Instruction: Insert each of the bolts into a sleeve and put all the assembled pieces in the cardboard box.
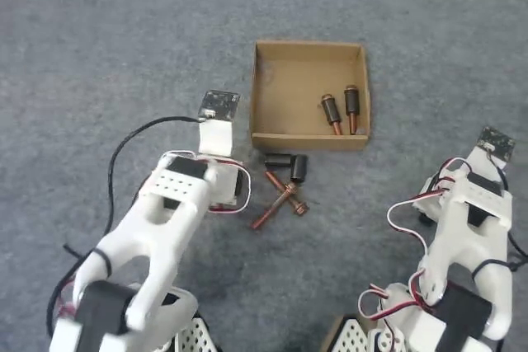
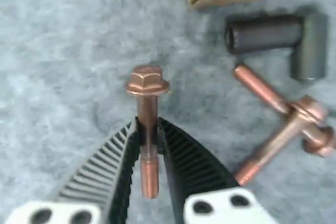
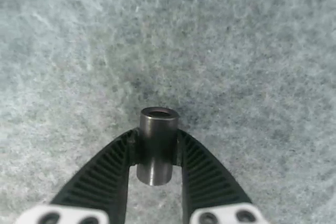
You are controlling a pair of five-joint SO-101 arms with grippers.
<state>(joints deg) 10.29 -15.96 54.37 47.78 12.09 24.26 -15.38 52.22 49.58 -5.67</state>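
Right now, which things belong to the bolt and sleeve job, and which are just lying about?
Job: bolt in left claw; sleeve in right claw; two loose sleeves; two crossed bolts; cardboard box; two assembled pieces inside.
Lying about: black cable, grey carpet.

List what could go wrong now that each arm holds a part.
1. The left end effector grips the bolt with its head pointing outward and its threaded end back inside the grip, so insertion may need a regrasp.
2. The right end effector pinches the sleeve only near its tips; pushing could tilt it.
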